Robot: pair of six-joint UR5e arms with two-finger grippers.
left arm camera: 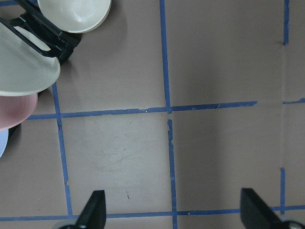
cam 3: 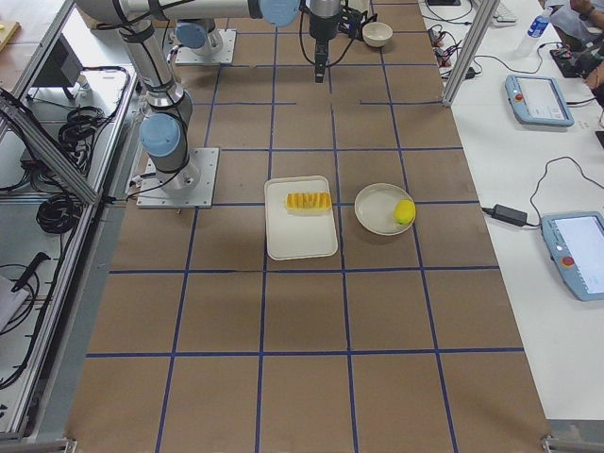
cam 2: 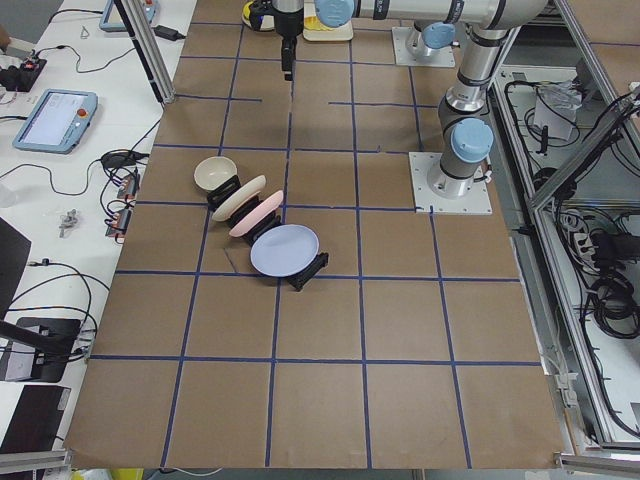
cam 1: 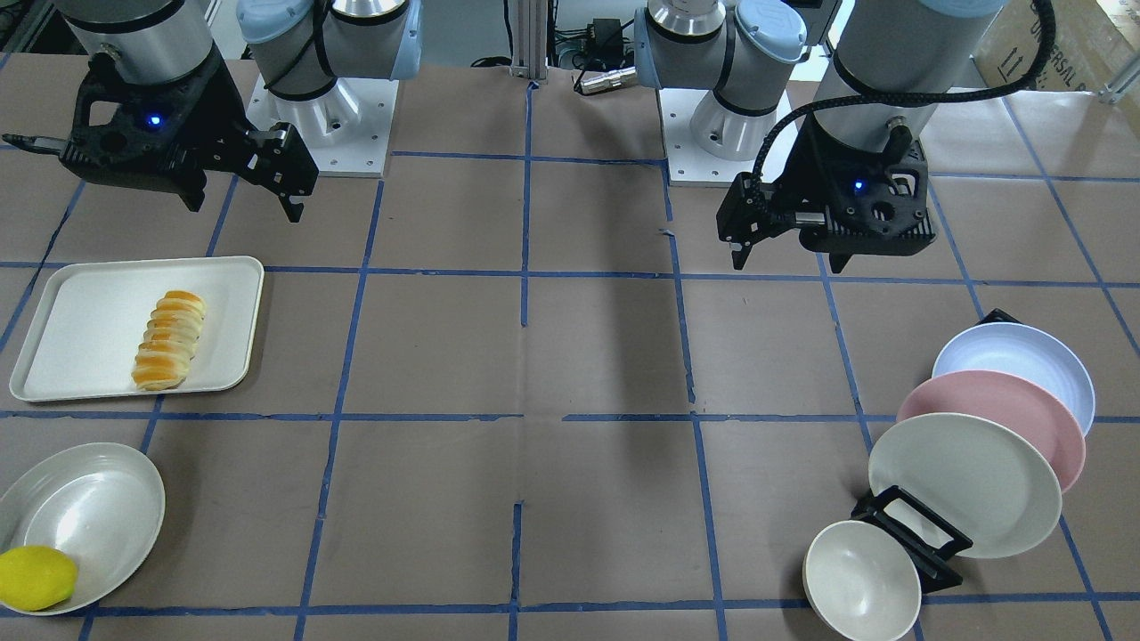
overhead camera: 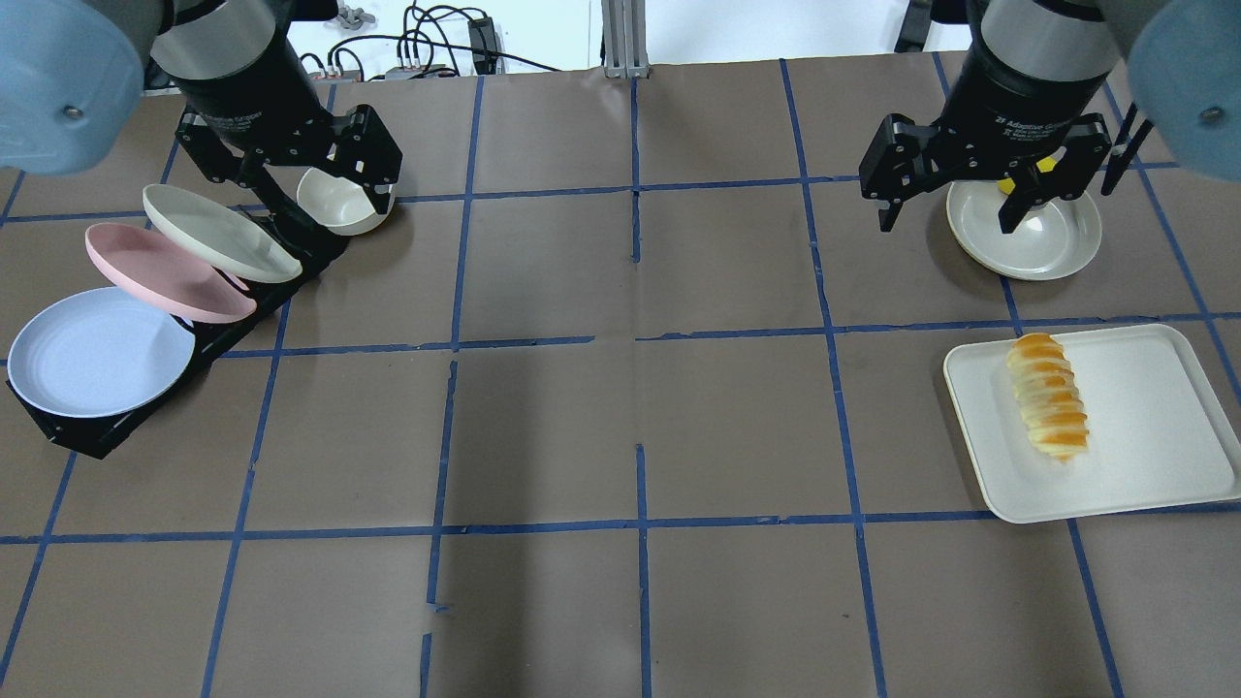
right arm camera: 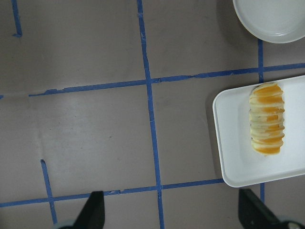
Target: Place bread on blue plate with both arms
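The bread [cam 1: 169,340] lies crosswise on a white tray [cam 1: 71,343] on my right side; it also shows in the overhead view [overhead camera: 1047,396] and the right wrist view [right arm camera: 267,119]. The blue plate [cam 1: 1015,361] leans in a black rack on my left side, at the rack's end nearest my base [overhead camera: 92,351]. My left gripper [cam 1: 788,260] hangs open and empty above the table, beside the rack's near end. My right gripper [cam 1: 242,206] is open and empty, high above the table, over bare table beside the tray.
The rack [cam 1: 917,534] also holds a pink plate [cam 1: 997,427], a cream plate [cam 1: 962,485] and a small bowl [cam 1: 862,583]. A white dish [cam 1: 85,525] with a yellow lemon [cam 1: 36,579] sits beyond the tray. Blue tape lines grid the brown table.
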